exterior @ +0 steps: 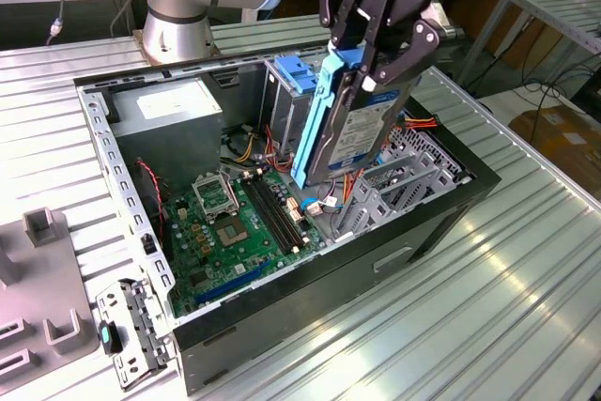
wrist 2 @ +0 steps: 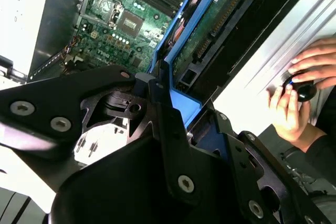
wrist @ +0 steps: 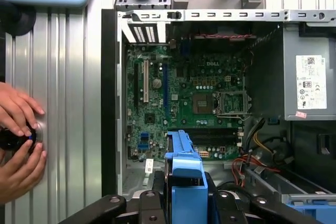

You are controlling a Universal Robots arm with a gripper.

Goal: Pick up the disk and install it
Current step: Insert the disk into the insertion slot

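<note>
The disk (exterior: 355, 129), a silver drive with a white and blue label and blue side rails, hangs on edge above the open computer case (exterior: 329, 279). My gripper (exterior: 377, 68) is shut on its upper end, one black finger on each flat face. The lower end hovers well above the motherboard (exterior: 230, 223), between the blue-latched cage (exterior: 293, 77) and the grey drive cage (exterior: 399, 185). In the second wrist view the disk's circuit-board side (wrist 2: 220, 19) runs away from the fingers (wrist 2: 157, 114). In the first wrist view its blue rail end (wrist: 185, 179) sits between the fingers (wrist: 149, 208).
A grey power supply (exterior: 174, 110) with a white sticker fills the case's far corner; loose red and yellow cables (wrist: 252, 163) lie near the cage. A person's hands (wrist: 18, 140) rest on a black knob on the ribbed table beside the case. Grey fixtures (exterior: 42, 274) stand at the exterior view's left.
</note>
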